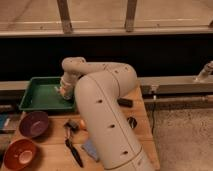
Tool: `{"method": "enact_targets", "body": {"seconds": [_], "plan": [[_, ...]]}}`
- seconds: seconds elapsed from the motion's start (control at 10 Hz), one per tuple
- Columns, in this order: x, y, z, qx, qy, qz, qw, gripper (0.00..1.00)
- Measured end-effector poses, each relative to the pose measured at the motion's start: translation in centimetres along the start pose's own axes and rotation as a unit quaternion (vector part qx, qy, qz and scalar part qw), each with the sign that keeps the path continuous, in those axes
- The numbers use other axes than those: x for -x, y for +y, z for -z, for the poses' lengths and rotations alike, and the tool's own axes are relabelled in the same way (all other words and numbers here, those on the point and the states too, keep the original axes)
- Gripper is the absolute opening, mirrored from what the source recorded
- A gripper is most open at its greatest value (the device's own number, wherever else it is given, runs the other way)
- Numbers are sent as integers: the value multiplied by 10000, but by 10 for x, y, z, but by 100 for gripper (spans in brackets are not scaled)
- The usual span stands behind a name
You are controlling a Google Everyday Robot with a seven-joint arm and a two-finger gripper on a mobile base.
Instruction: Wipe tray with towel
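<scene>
A green tray [36,94] lies at the back left of the wooden table. My white arm reaches from the lower right up and over to it. My gripper [63,90] hangs over the tray's right part, pointing down. Something pale [61,92], maybe part of the gripper, shows at its side above the tray floor.
A purple bowl [33,123] and an orange-brown bowl [20,153] stand at the front left of the table [55,150]. A black-handled utensil [74,151] and small objects [74,125] lie near the arm's base. A dark block [125,102] lies right of the arm. A rail [175,85] runs behind.
</scene>
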Motion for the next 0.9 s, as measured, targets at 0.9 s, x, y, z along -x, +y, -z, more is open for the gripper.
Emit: {"method": "enact_targets", "body": {"seconds": [0.9], "plan": [[67,37,-31,-303,-448,790,9954,0]]}}
